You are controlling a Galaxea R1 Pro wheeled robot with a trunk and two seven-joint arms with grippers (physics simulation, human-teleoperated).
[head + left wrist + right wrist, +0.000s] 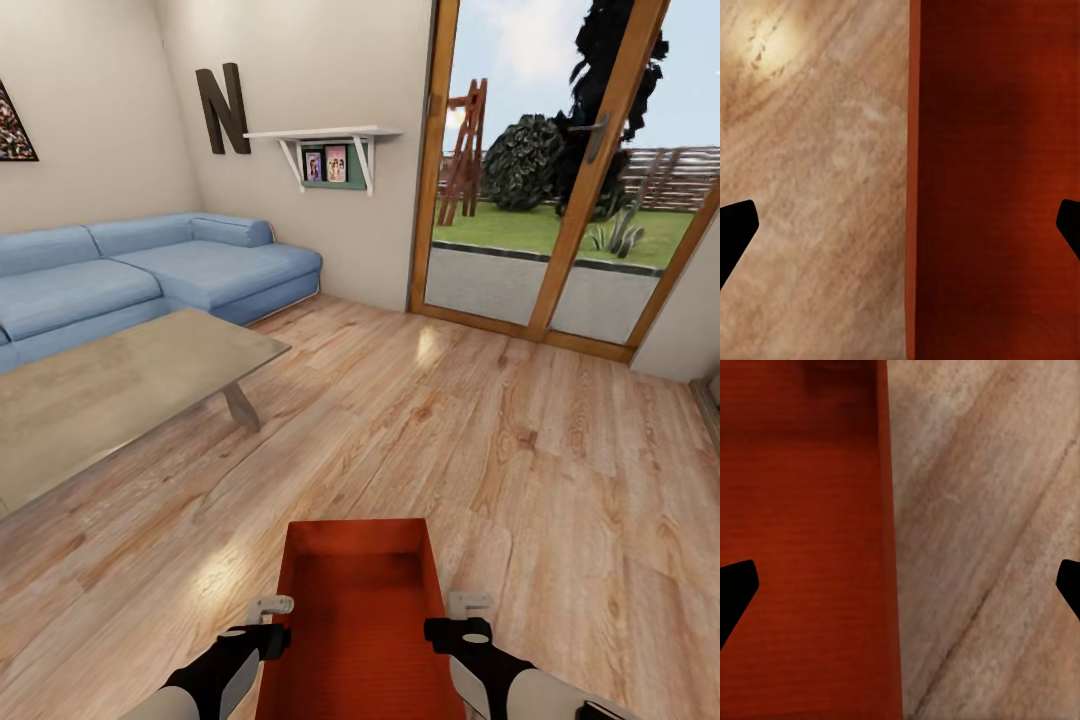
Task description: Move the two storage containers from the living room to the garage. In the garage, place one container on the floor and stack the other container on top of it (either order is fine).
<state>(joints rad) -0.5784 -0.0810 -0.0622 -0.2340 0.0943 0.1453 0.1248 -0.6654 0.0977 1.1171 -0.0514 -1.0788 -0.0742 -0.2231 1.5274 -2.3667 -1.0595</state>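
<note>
Left gripper (pixel 270 620) fingers spread wide, straddling the left wall of the storage container (pixel 360 620); right gripper (pixel 458 618) fingers likewise released across its right wall. Container sits on the wood-plank floor (pixel 520 440), just before the robot. Low table (pixel 110 385) and blue sofa (pixel 150 270) beyond, left.

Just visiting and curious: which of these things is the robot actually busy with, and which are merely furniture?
In the job:
storage container
left pincer, open astride its left wall
right pincer, open astride its right wall

Just there:
blue corner sofa
low beige table
letter N
wall shelf
glazed doors
</note>
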